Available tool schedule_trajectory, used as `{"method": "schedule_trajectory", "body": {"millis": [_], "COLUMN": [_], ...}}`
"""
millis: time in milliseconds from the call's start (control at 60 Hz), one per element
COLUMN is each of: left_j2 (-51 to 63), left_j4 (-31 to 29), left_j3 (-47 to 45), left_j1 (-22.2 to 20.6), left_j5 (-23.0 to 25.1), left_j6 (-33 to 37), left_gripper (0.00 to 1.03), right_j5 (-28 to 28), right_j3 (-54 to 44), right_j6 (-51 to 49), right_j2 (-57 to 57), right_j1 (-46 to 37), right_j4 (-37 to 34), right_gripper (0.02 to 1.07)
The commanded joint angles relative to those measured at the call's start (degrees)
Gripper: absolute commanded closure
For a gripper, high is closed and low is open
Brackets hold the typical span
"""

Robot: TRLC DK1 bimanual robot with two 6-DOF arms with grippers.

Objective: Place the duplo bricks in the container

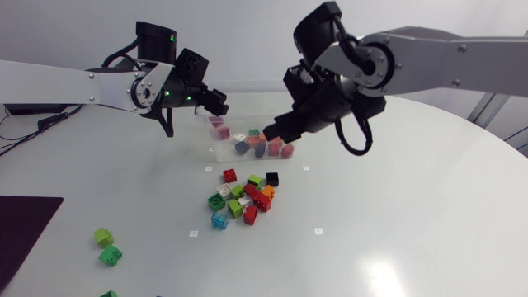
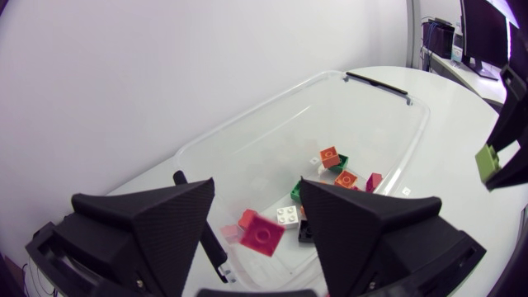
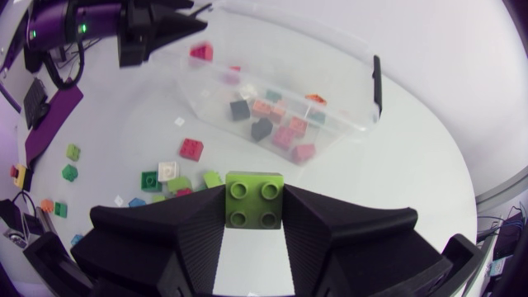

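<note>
A clear plastic container [image 1: 227,142] sits on our round white bench [image 1: 396,206], towards the far side, with a black clip [image 2: 375,83] on each short end. Several duplo bricks are inside it. Two pink bricks are on their own at the end nearest our left arm. A loose cluster [image 1: 262,145] of orange, pink, green, white and dark bricks is at the other end.

Our left gripper [image 2: 257,190] hangs over the container's left end, its fingers spread wide with nothing between them. The pink bricks show directly below the gap. Our right gripper [image 3: 254,188] is clamped on a lime-green brick [image 3: 254,200], one finger on each side, studs facing the wrist camera. Seen from above, it hovers at the container's near right corner. From the left wrist, it appears just outside the rim.

In front of the container, a pile [image 1: 244,198] of mixed bricks lies on the bench: red, green, orange, white, black and blue, touching or nearly so. One red brick [image 1: 229,175] sits a little apart on the container side. Well away, near the left front of the bench, two green bricks [image 1: 110,256] lie close together. A dark purple mat [image 1: 23,235] lies at the bench's left edge. Small white square markers [image 1: 318,231] dot the surface around the pile.
</note>
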Motion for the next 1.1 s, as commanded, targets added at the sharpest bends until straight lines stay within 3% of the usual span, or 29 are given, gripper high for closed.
{"method": "schedule_trajectory", "body": {"millis": [0, 317, 783, 1083], "left_j2": [0.17, -11.44, -24.71, -27.96], "left_j4": [-1.24, -8.19, -20.05, -28.4], "left_j3": [2.34, -3.46, -19.8, -24.73], "left_j1": [0.67, 6.82, 18.33, 25.1], "left_j5": [-0.56, -0.04, 4.62, 4.89], "left_j6": [-1.48, 2.74, 16.98, 24.71], "left_gripper": [0.05, 0.05, 0.05, 0.05], "right_j5": [0.49, 0.49, 0.75, 1.98], "right_j3": [4.03, 12.82, 22.93, 29.34], "right_j6": [0.9, 1.07, 1.51, 1.51], "right_j2": [1.01, 8.4, 19.73, 27.29], "right_j1": [-0.69, -1.48, -2.54, -5.35], "right_j4": [-0.47, 3.66, 8.41, 9.9], "right_gripper": [0.74, 0.74, 0.74, 0.73]}}
